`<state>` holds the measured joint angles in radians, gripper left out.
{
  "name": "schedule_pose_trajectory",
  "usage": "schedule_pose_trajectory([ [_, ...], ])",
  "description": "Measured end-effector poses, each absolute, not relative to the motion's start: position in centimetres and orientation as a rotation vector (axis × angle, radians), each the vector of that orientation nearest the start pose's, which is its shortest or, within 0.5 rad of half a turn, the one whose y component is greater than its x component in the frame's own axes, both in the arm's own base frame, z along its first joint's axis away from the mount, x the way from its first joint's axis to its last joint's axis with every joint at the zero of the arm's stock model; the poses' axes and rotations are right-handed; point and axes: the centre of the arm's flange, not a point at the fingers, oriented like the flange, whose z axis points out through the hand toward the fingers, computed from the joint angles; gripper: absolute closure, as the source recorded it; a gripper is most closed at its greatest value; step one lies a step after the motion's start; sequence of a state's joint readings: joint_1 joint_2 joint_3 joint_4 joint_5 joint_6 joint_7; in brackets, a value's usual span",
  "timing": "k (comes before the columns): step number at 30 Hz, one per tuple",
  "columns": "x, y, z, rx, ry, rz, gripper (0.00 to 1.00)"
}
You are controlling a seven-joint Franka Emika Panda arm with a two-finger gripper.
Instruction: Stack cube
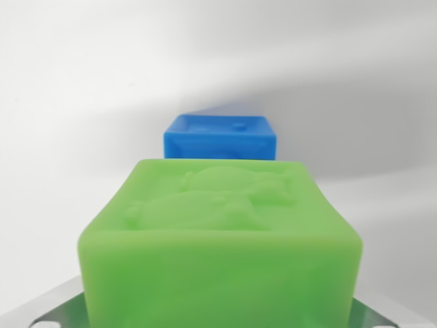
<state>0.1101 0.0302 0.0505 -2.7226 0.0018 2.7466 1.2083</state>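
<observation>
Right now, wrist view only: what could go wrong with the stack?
1. The green cube fills the lower frame and hides the blue cube's base, so alignment over it is hard to judge.
2. The end effector's fingers are only partly visible, so grip security on the green cube cannot be confirmed.
3. The green cube's embossed top gives an uneven surface.

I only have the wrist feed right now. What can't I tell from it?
- Fingers: only partly visible in the wrist view; the green cube fills the foreground, so the grasp cannot be confirmed.
- Blue cube: lower part hidden behind the green cube.
- Green cube's bottom: cut off by the lower edge.
- Metal part: mostly hidden, blurred.
</observation>
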Motion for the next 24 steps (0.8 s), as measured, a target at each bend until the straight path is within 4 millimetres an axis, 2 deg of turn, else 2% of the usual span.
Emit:
schedule_pose_trajectory([
  [9,39.5,6.4,19.5,-2.721,1.575,0.010,1.00],
  [24,39.5,6.4,17.4,-2.719,1.577,0.009,1.00],
])
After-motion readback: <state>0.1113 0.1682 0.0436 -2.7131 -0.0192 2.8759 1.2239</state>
